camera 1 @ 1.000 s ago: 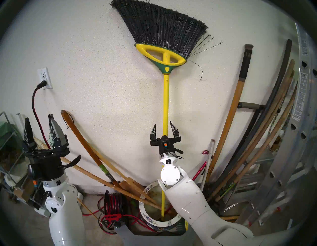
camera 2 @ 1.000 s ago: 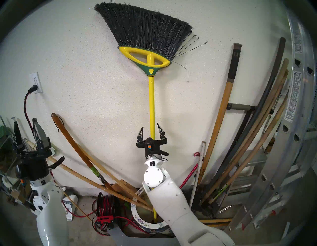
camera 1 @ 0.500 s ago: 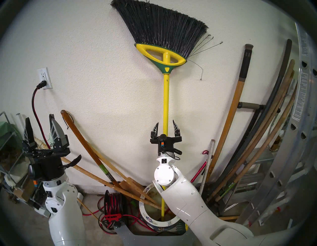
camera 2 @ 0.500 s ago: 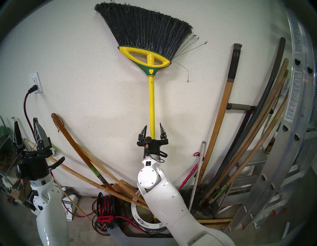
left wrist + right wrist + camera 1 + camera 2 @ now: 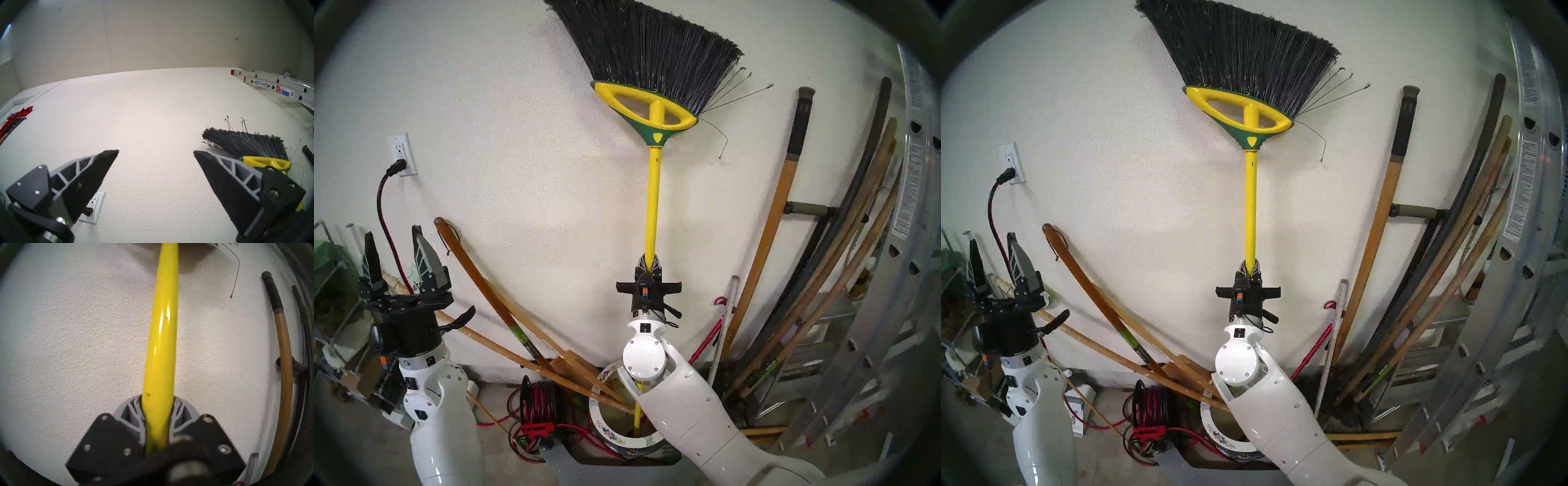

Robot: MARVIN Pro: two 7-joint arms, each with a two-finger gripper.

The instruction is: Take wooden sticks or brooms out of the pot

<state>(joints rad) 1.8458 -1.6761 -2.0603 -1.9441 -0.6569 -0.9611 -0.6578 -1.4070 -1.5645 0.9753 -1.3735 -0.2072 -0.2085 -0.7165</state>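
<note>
Grasp step: right gripper fingers pinching broom pole, left gripper spread; next, pull to the right and towards the robot, foot still in pot.

A red-and-black cable reel sits on the floor (wooden handles lean nearby) beside a flowered pot.

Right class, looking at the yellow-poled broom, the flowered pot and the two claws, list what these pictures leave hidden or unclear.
- Yellow-poled black-bristled broom: bristle tips cut off by the head views' top edge.
- Pole's foot inside the white-rimmed flowered ceramic pot: too dark to make out in the head views.
- Right claw: base blurred in the right wrist view.
- Left claw: hides part of the broom head.
</note>
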